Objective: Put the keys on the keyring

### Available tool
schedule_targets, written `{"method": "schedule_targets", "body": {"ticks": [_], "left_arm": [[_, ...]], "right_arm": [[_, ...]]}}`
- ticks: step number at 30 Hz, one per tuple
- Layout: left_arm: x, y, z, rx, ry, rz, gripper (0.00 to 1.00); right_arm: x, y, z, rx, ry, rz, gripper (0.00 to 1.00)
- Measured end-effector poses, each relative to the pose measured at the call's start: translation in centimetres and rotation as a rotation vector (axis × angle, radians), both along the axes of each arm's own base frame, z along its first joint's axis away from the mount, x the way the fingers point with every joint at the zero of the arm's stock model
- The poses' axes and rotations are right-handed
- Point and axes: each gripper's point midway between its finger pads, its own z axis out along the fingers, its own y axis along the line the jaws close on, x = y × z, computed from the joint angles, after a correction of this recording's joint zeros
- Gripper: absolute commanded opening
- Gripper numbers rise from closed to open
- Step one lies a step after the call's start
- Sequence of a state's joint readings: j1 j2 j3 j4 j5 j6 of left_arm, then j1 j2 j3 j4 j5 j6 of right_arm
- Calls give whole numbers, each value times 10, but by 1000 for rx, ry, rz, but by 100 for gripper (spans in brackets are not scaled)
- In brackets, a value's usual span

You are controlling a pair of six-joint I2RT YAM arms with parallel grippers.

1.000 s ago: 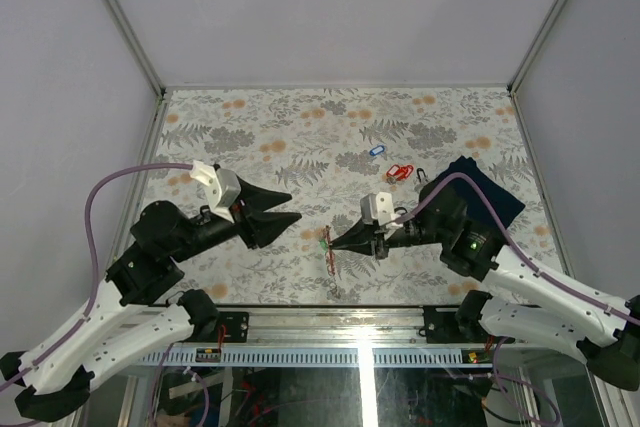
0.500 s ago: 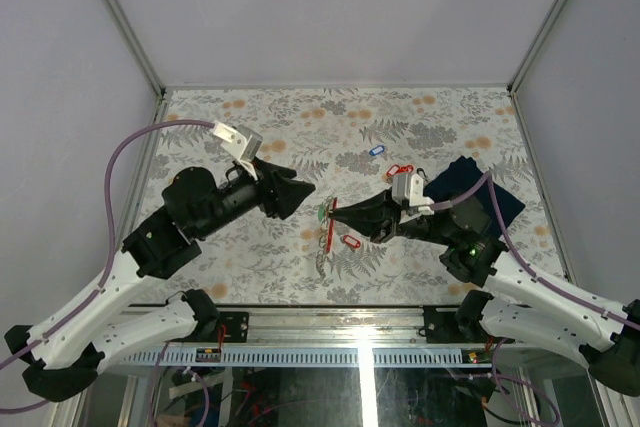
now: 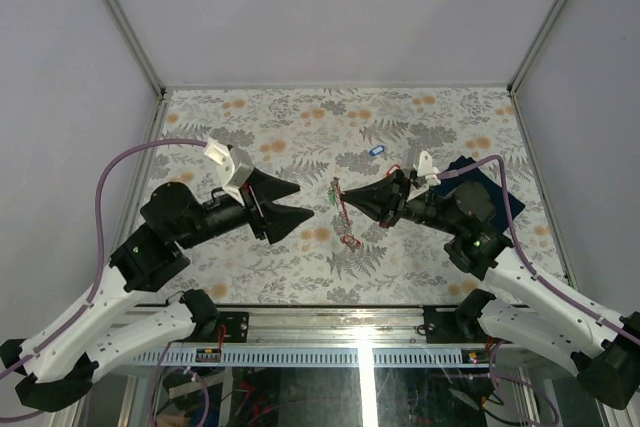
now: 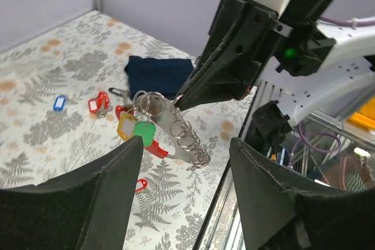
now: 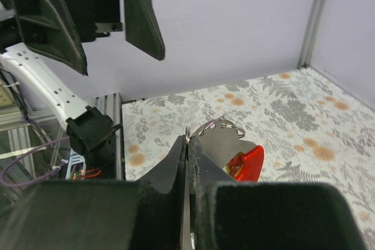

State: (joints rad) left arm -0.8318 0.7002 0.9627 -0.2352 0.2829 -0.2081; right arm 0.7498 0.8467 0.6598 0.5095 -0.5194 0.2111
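Left wrist: right gripper (image 4: 179, 102) pinches keyring (image 4: 188, 140) with green and yellow-tagged keys (image 4: 143, 132) mid-frame; left gripper (image 4: 186, 144) wide, empty; navy cloth (image 4: 158, 74) behind.

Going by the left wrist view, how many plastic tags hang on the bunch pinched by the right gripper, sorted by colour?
Yellow tag: 1
Green tag: 1
Red tag: 0
Total on the key bunch: 2

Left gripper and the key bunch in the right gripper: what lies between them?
Nothing. In the top external view, only bare fern-patterned table shows between the open left gripper and the key bunch that the shut right gripper holds.
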Motion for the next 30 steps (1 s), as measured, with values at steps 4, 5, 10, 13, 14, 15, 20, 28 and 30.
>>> {"method": "schedule_targets", "body": {"ticks": [4,5,10,13,14,15,20,28,30], "left_arm": [[-7,-13,6,26,-67,-96,54],[-7,-17,8,36,-83,-121,53],[-7,-29,6,84,-160,-195,41],[-11,-29,12,79,-219,-220,36],[-13,-29,16,73,-238,-231,35],[-16,-29,22,64,-265,-244,34],[-28,-27,47,22,-350,-291,33],[-39,-20,74,-20,-440,-306,31],[-39,-20,79,-27,-450,-305,24]], "right_arm": [[-13,4,13,30,-42,82,0],[-16,5,18,40,-55,103,0],[-25,9,41,106,-108,169,0],[-27,11,54,145,-130,194,0],[-27,11,58,155,-135,197,0],[-27,12,64,170,-143,200,0],[-29,12,86,216,-178,215,0],[-39,11,103,246,-238,262,0],[-40,11,103,248,-241,264,0]]}}
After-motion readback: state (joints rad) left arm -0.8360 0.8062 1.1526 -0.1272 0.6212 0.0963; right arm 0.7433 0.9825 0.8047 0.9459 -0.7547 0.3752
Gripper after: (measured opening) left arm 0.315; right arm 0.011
